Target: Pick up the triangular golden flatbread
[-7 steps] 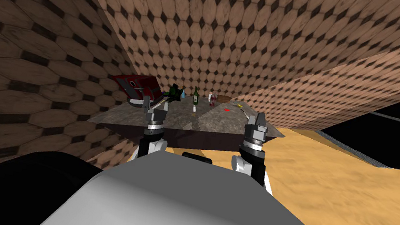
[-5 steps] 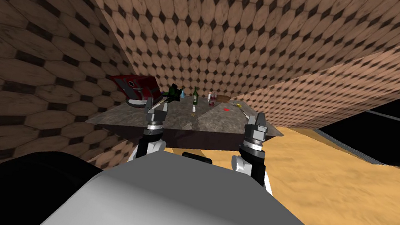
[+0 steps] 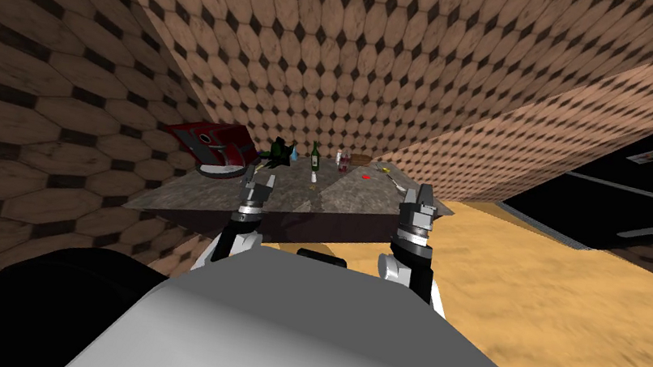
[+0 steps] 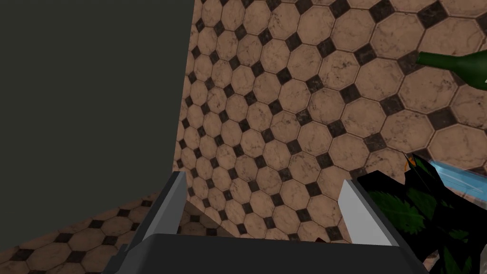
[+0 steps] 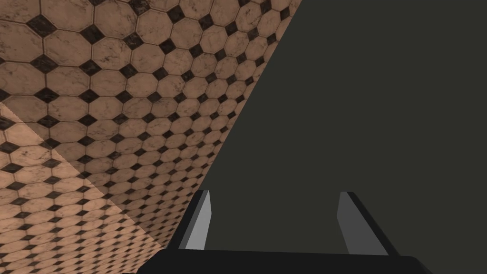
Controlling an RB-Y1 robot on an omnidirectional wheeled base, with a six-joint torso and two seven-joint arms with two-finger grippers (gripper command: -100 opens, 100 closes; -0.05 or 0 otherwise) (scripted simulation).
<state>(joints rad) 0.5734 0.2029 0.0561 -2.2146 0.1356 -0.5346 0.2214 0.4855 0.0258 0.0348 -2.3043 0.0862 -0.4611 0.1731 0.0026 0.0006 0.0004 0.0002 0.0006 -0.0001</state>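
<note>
A stone-topped table (image 3: 351, 196) stands in the tiled corner ahead. Near its far right end lies a small yellowish thing (image 3: 385, 170), too small to tell its shape. My left gripper (image 3: 259, 181) hovers over the table's near left part, open and empty. In the left wrist view its fingers (image 4: 171, 209) frame tiled wall, beside a dark leafy thing (image 4: 418, 214) and a green bottle (image 4: 456, 64). My right gripper (image 3: 417, 195) hangs over the near right edge, open and empty, as the right wrist view shows (image 5: 271, 221).
On the table stand a red appliance (image 3: 216, 143) at the far left, a green bottle (image 3: 314, 157), a small red-and-white bottle (image 3: 343, 161), a red spot (image 3: 365, 176) and a brown basket (image 3: 360, 159). Orange floor (image 3: 545, 294) spreads to the right. A black area lies beyond.
The whole head view has shifted: I have turned a little, so the table and room slid leftward. My left forearm now leans slightly. Both grippers stay open.
</note>
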